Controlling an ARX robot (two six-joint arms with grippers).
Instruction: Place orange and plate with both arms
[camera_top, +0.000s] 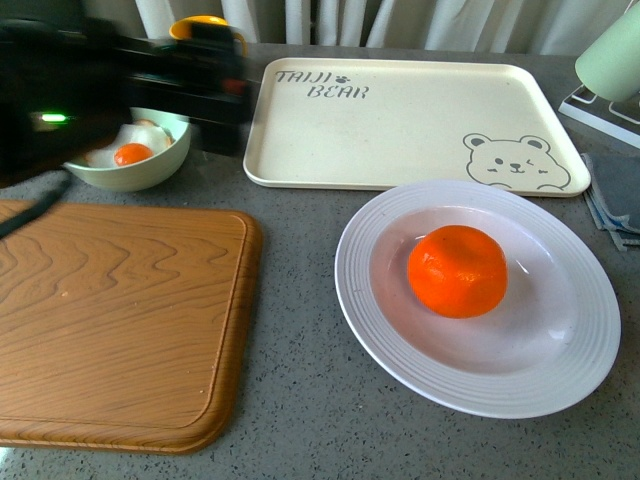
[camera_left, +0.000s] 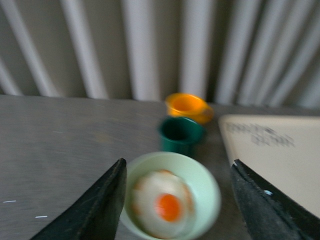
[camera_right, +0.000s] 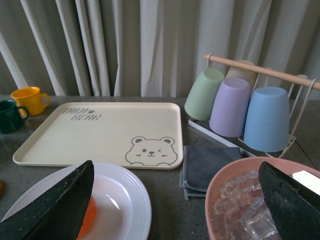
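front view: the wooden board (camera_top: 110, 320) fills the desk's near left corner; the plate (camera_top: 362, 292) sits by the near right edge, the orange (camera_top: 457, 271) resting in its well. left gripper (camera_left: 177, 162) gapes empty over the green bowl (camera_left: 206, 184); right gripper (camera_right: 175, 164) is spread wide too, holding nothing.

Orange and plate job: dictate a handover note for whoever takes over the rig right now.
Left gripper: open, empty, over the pale green bowl holding a fried egg.
Right gripper: open, empty, close to the plate.
The bright orange round fruit sits in the large white ridged plate on the grey counter, beside the wooden cutting board and in front of the cream bear tray.
Done: orange on plate.
Left: nothing is gripped; if the plate belongs elsewhere, that move is not yet done.
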